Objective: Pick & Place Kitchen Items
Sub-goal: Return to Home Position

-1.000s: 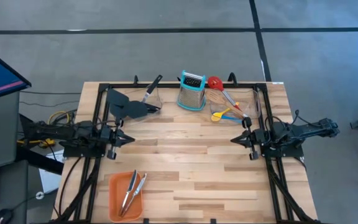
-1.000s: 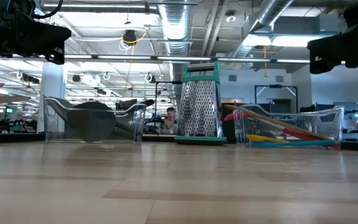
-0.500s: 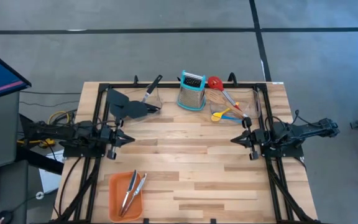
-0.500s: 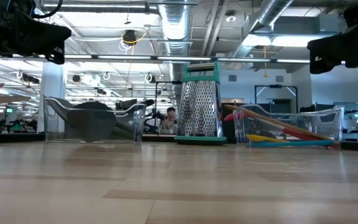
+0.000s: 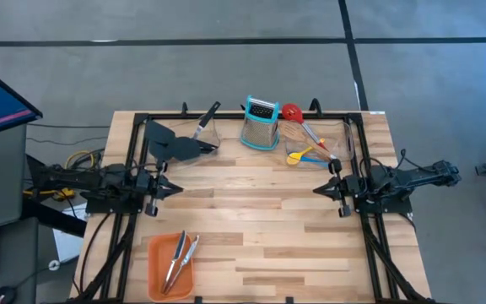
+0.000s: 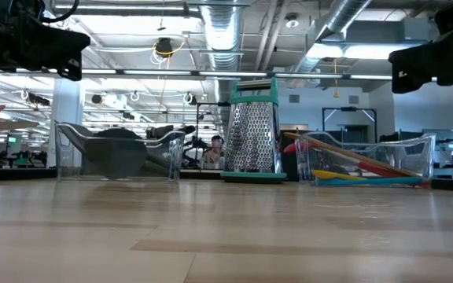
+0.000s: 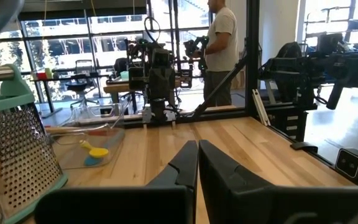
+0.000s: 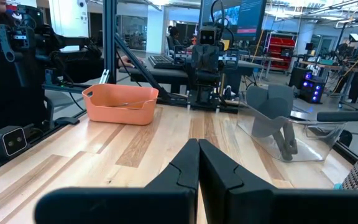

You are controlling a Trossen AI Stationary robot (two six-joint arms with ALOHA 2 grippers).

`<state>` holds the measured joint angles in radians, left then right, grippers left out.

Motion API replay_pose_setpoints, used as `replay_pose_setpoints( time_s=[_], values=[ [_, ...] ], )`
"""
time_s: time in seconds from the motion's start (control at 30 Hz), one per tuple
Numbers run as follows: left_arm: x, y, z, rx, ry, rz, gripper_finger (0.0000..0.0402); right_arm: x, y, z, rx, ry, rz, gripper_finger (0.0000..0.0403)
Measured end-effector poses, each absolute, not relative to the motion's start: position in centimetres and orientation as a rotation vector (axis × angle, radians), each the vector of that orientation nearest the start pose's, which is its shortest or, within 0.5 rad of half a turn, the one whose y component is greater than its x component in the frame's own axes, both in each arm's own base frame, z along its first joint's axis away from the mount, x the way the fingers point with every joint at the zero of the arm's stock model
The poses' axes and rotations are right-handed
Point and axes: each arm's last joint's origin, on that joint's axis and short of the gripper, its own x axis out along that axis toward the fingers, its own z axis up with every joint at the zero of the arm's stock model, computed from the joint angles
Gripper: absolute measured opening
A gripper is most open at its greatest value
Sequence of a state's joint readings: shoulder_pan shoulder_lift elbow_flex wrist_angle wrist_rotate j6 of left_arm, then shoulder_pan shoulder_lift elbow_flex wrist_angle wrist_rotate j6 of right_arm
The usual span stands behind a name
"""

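Sorting looks complete. Black spatulas (image 5: 178,145) in left clear bin (image 5: 212,135), one handle angled far-right over rim. Red slotted spoon (image 5: 292,112), wooden slotted spatula (image 5: 294,133), small spoons (image 5: 304,156) in right clear bin (image 5: 340,139). Steel tongs (image 5: 180,257) lie lengthwise in orange tray (image 5: 157,247). Left pincer (image 5: 174,188) and right pincer (image 5: 317,191) at bench (image 5: 260,228) sides, fingers together, empty. Only homing seems outstanding.

The high camera looks straight down on the whole surface (image 5: 260,211); the low one sits level with it. The wrist cameras face each other across it.
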<state>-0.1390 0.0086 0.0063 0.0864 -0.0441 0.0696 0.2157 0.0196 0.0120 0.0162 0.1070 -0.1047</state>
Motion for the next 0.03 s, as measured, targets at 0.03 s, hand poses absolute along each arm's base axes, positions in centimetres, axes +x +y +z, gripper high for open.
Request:
replay_pose_setpoints(
  time_s=[0.03],
  values=[
    [9.67,-1.22,17.34,0.062,-0.088,-0.092,0.0002,9.64,1.80,16.76,-0.103,-0.014,0.108,0.0000]
  ],
)
